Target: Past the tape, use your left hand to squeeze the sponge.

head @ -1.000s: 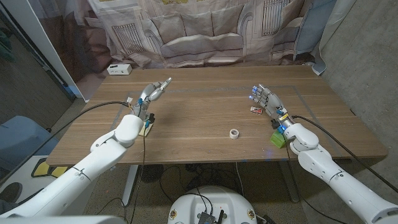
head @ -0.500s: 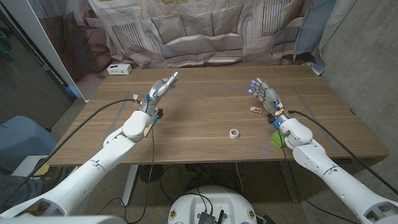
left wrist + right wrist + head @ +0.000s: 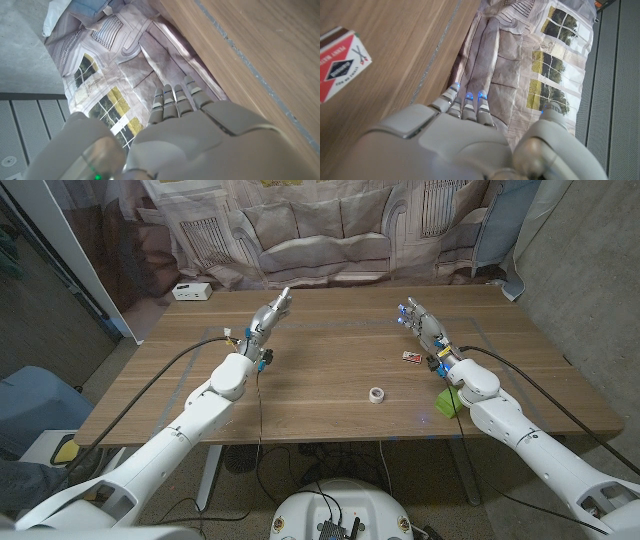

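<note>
The green block-shaped sponge lies near the front right of the wooden table, partly hidden behind the right forearm, so which way its long axis runs cannot be told. The left hand is raised over the far left part of the table, its fingers straight and pressed close together, pointing toward the far edge and the printed cloth backdrop; it holds nothing. The right hand stands over the far right part, fingers extended side by side toward the backdrop, also holding nothing. A small red and white matchbox lies just beside the right hand, on its near left. A small white roll of tape sits near the table's middle, well apart from both hands and left of the sponge. A broad stretch of bare wood lies between the left hand and the tape. A white box rests at the far left corner.
</note>
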Available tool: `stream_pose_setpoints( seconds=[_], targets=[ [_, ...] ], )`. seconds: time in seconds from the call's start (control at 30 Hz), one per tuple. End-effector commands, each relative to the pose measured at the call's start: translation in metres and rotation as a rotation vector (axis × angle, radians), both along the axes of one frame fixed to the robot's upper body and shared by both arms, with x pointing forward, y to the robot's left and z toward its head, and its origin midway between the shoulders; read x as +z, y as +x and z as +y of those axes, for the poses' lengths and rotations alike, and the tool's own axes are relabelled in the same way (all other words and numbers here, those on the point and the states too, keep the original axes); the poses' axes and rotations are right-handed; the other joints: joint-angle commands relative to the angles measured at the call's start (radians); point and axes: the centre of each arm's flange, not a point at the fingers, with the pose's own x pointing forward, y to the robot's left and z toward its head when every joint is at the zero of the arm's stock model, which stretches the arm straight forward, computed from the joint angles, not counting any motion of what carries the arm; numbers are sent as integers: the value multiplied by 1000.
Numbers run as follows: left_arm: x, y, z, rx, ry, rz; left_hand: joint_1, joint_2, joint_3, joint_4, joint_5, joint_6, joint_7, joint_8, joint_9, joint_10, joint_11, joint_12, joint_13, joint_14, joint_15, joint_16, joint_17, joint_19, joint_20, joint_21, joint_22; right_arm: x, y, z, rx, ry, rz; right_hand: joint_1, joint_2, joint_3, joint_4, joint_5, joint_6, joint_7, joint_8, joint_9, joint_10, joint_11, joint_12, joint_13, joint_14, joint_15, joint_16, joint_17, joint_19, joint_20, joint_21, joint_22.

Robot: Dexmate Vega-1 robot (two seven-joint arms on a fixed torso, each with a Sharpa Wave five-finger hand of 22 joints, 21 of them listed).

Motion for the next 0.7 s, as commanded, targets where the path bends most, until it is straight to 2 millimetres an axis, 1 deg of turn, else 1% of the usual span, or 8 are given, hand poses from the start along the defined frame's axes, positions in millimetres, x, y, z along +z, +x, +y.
stream_pose_setpoints(
  seconds=[0.03,0.1,0.17,0.27,0.5,0.7],
  targets=[
    [1,11,-20,-57,38,74,-18,-1,-15,2,13,-23,-5,-5,2,-24,-11,-2,-1,-23,-3,-1,1,-23,-11,-8,5,2,8,1,-36,-52,4,-10,-3,-5,1,8,-25,8,-10,3,-8,-4,3,1,-5,-5,7,3,0,-13,10,2],
    [-1,11,-21,-57,35,72,-20,-1,-17,2,14,-25,-5,-4,2,-30,-14,-3,-2,-27,-5,-1,1,-26,-13,-9,5,0,9,2,-29,-42,6,-12,-4,-6,2,8,-26,10,-9,3,-9,-3,3,1,-3,-5,9,3,4,-14,12,2],
    [-2,10,-23,-49,41,68,-21,-1,-18,2,15,-27,-5,-4,2,-31,-19,-2,-2,-29,-5,-1,1,-28,-15,-9,5,-2,10,2,-26,-40,8,-14,-6,-9,2,9,-27,11,-7,3,-5,-1,6,0,8,-3,14,2,17,-11,18,2],
    [-5,9,-24,-30,46,61,-22,-1,-20,2,16,-27,-4,-3,2,-31,-18,0,-3,-30,-5,1,1,-32,-15,-10,5,-7,11,3,-17,-23,15,-14,-9,-10,0,10,-25,14,-3,3,4,1,11,0,22,1,19,-1,30,-8,23,2],
    [-17,7,-25,-37,21,65,-22,1,-21,2,20,-26,-5,0,2,-30,-21,4,-4,-29,-6,4,0,-37,-17,-11,5,-16,9,6,-16,-11,41,-8,-3,-6,-3,12,-18,18,1,3,15,4,16,0,27,3,21,-3,37,-5,25,2],
    [-22,8,-21,-45,13,70,-21,5,-21,1,23,-25,-6,2,2,-29,-19,6,-4,-27,-4,6,0,-40,-16,-11,5,-18,4,10,-24,-6,46,-1,3,-2,-6,14,-16,20,3,3,19,4,17,-1,34,6,23,-6,40,-4,26,2]
  ],
)
